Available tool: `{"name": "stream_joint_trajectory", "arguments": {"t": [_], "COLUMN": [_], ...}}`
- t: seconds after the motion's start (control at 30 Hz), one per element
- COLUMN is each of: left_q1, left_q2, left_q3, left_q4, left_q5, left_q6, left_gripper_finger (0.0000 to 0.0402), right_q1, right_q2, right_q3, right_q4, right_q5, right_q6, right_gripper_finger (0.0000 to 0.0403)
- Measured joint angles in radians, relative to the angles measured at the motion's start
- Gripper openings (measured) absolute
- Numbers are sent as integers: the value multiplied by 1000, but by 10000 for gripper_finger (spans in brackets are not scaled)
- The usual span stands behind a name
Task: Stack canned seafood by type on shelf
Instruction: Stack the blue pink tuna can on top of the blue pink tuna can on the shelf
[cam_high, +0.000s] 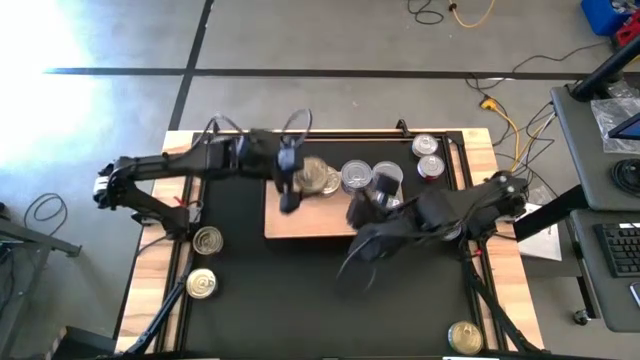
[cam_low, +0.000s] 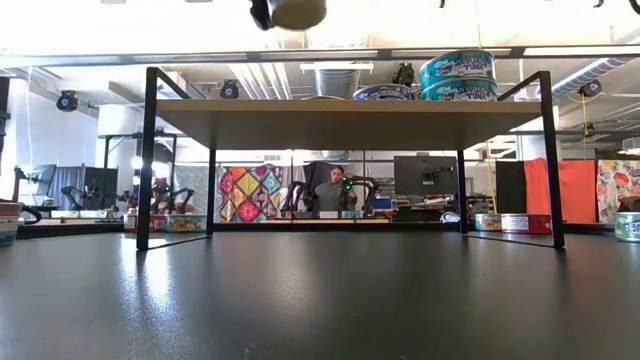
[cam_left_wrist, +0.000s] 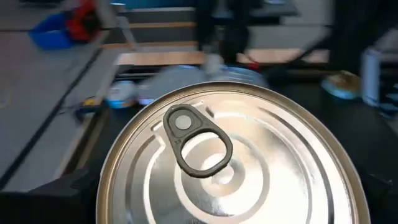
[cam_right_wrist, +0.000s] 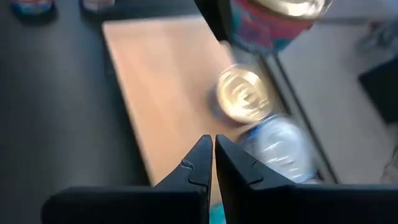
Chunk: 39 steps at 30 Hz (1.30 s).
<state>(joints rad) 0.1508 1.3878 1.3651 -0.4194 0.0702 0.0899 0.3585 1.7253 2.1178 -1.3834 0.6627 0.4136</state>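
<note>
The shelf (cam_high: 300, 222) is a pale wood board on black legs, standing on the black mat. On it are a gold-lidded tin (cam_right_wrist: 241, 93) and silver-lidded, blue-labelled tins (cam_high: 358, 177), two of them stacked (cam_low: 456, 72). My left gripper (cam_high: 290, 190) comes in from the table's left, high above the shelf's left part. It is shut on a red-labelled tin (cam_left_wrist: 230, 162) with a silver pull-tab lid. My right gripper (cam_right_wrist: 213, 142) is shut on nothing and slants down over the shelf's right part (cam_high: 358, 215). My left gripper pinches the tin's round side wall (cam_right_wrist: 249, 31) between its two fingers (cam_right_wrist: 214, 15), one on either side. The fingers reach in from the table's left, slanting a little downward. The tin is lifted clear above the shelf (cam_low: 298, 12), its lid (cam_left_wrist: 186, 134) facing up.
Two loose tins (cam_high: 207, 240) (cam_high: 201, 284) lie at the mat's left edge. Two more (cam_high: 424, 147) (cam_high: 430, 167) lie at the far right, and one (cam_high: 465, 335) at the near right. The shelf's near half is bare wood. Beyond the table are benches and other arms.
</note>
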Motion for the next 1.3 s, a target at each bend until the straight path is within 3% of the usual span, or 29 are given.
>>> {"name": "stream_joint_trajectory", "arguments": {"t": [0.23,0.53,0.83,1.0,1.13,1.3], "left_q1": [81,83,88,88,87,86], "left_q2": [63,164,195,207,207,203], "left_q3": [-20,-72,-73,-108,-149,-156], "left_q4": [22,43,104,183,242,240], "left_q5": [28,27,11,9,11,-1], "left_q6": [-30,-29,-22,-7,-22,-29], "left_gripper_finger": [370,370,370,370,370,370], "right_q1": [-133,-344,-426,-478,-484,-491], "right_q2": [-112,-108,-23,-29,-48,-110], "right_q3": [0,-34,-79,-114,-207,-395], "right_q4": [152,324,417,460,526,745], "right_q5": [-46,-374,-465,-627,-640,-641], "right_q6": [-305,-459,-487,-432,-404,-380], "right_gripper_finger": [13,13,13,13,13,13]}}
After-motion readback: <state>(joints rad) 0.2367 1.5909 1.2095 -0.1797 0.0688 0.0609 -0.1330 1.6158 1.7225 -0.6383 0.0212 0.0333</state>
